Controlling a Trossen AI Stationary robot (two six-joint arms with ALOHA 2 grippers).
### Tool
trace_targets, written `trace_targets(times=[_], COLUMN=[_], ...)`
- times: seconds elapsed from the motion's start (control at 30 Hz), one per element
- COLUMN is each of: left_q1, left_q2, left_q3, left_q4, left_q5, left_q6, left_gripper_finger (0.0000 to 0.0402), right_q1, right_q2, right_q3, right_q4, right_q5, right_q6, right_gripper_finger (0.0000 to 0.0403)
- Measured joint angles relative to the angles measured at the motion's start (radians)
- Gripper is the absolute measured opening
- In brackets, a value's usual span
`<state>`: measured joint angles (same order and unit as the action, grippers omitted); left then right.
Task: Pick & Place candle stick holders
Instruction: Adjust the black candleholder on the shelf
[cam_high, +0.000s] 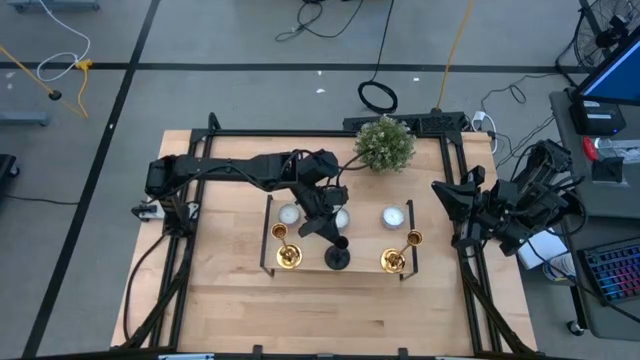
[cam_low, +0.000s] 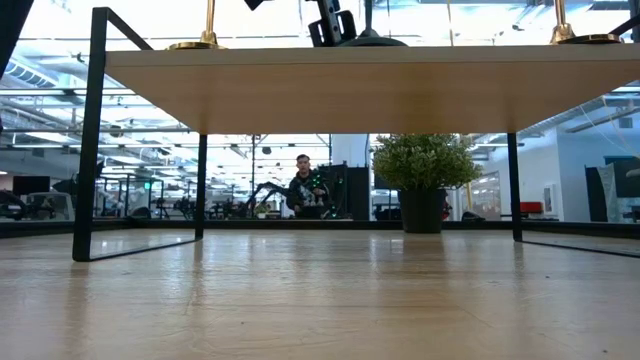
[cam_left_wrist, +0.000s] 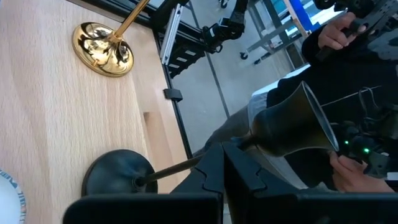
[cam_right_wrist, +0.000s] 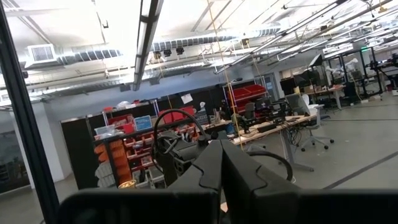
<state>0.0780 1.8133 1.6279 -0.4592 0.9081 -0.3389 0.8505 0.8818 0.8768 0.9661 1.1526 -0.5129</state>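
Observation:
A long wooden stand (cam_high: 350, 272) with a black frame bears two gold candlesticks (cam_high: 287, 256) (cam_high: 394, 260), standing on their round bases near its ends. A black candlestick (cam_high: 337, 258) stands between them. My left gripper (cam_high: 330, 238) reaches in from the table's left and is shut on the black one (cam_left_wrist: 118, 174). One gold candlestick (cam_left_wrist: 102, 48) shows beyond it. My right gripper (cam_high: 455, 205) is shut and empty at the table's right edge, away from the stand. My left gripper pinches the black candlestick's thin stem (cam_left_wrist: 186, 165) between its two fingers, high up, just below the flared cup (cam_left_wrist: 292, 124). The fingers lie across the stem. In the low view the base (cam_low: 370, 40) seems to rest on the stand's top.
Three small white candles (cam_high: 289, 213) (cam_high: 341, 218) (cam_high: 393, 216) sit along the stand's far side. A potted plant (cam_high: 384, 143) stands at the table's far edge. A person (cam_left_wrist: 342, 37) sits beyond the table with controllers in hand. Bare wood lies at the table's near side (cam_high: 330, 315).

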Motion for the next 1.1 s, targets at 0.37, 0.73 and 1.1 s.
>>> trace_targets(times=[0.37,0.73,1.1], left_q1=[0.000,0.000,0.018], left_q2=[0.000,0.000,0.000], left_q3=[0.000,0.000,0.000], left_q4=[0.000,0.000,-0.026], left_q5=[0.008,-0.013,-0.127], left_q6=[0.000,0.002,0.012], left_gripper_finger=[0.0000,0.0000,0.0000], right_q1=[0.000,0.000,0.000], right_q2=[0.000,0.000,0.000], right_q3=[0.000,0.000,0.000], right_q4=[0.000,0.000,0.000], right_q5=[0.000,0.000,0.000], right_q6=[0.000,0.000,0.000], right_gripper_finger=[0.0000,0.0000,0.0000])
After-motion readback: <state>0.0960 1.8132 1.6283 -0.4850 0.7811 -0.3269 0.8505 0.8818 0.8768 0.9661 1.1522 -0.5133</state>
